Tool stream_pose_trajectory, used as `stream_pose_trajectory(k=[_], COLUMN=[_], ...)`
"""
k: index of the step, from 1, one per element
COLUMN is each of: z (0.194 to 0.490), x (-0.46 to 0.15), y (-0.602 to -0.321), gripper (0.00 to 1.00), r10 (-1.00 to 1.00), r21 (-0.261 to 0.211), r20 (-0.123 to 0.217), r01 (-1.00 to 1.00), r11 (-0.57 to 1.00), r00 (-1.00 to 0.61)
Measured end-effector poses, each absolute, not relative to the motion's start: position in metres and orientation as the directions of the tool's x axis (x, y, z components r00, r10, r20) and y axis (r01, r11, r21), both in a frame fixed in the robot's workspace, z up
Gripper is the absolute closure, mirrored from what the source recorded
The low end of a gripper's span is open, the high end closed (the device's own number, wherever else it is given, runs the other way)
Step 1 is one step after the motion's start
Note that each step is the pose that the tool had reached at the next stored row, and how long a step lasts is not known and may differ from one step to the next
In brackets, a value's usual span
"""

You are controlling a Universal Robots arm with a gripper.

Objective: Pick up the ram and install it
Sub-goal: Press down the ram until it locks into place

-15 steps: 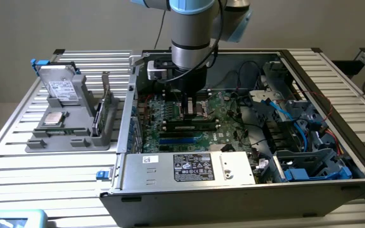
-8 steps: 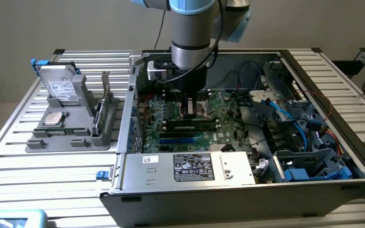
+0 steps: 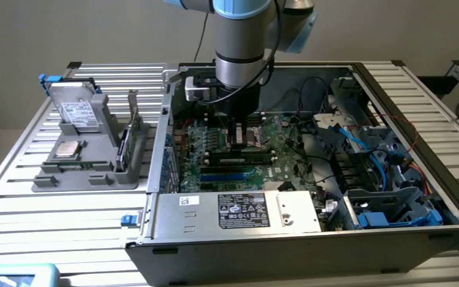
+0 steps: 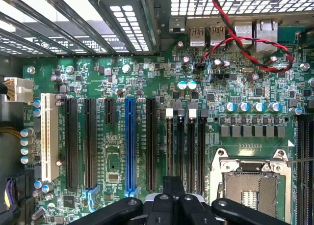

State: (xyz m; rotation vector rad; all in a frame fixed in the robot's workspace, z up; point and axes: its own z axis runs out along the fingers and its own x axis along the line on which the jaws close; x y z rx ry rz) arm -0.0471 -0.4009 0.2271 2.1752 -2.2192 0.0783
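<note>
Here the hand (image 3: 241,142) is seen shut with nothing held, poised just above the black memory slots (image 4: 185,146) at mid-frame. The ram (image 3: 78,162) is found in the grey tray (image 3: 94,179) at the frame's left, well apart.

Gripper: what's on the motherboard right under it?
Under the gripper lie the black memory slots with white latches, on the green motherboard; the CPU socket sits beside them. One end of the slots is covered by the gripper, so what sits there cannot be seen.
</note>
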Motion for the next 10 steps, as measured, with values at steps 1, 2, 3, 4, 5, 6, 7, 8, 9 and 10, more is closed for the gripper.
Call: stream_pose_trajectory(k=[1,2,3,4,5,6,7,8,9,10], z=[0.2270,0.2270,0.2270,0.2271,0.2271,0.2271,0.2271,0.2271,0.2271,0.2271], x=[-0.0474,-0.0474,-0.0475,-0.0476,-0.0476,-0.0476,-0.0476,-0.0476,-0.0476,-0.0476], y=[-0.4011,-0.4020,-0.4027,-0.4033,-0.4037,-0.4038,-0.4040,-0.4042,-0.4044,-0.4046], gripper=[0.89,0.89,0.89,0.89,0.89,0.89,0.89,0.89,0.89,0.89], r10=[-0.998,-0.998,-0.998,-0.998,-0.998,-0.999,-0.999,-0.999,-0.999,-0.999], r21=[-0.013,-0.013,-0.013,-0.012,-0.012,-0.012,-0.012,-0.012,-0.012,-0.012], r20=[0.056,0.054,0.053,0.052,0.051,0.051,0.049,0.049,0.048,0.046], r01=[-1.000,-1.000,-1.000,-1.000,-1.000,-1.000,-1.000,-1.000,-1.000,-1.000], r11=[0.020,0.019,0.020,0.020,0.020,0.020,0.020,0.020,0.020,0.020], r00=[-0.020,-0.020,-0.020,-0.020,-0.020,-0.021,-0.021,-0.020,-0.021,-0.020])
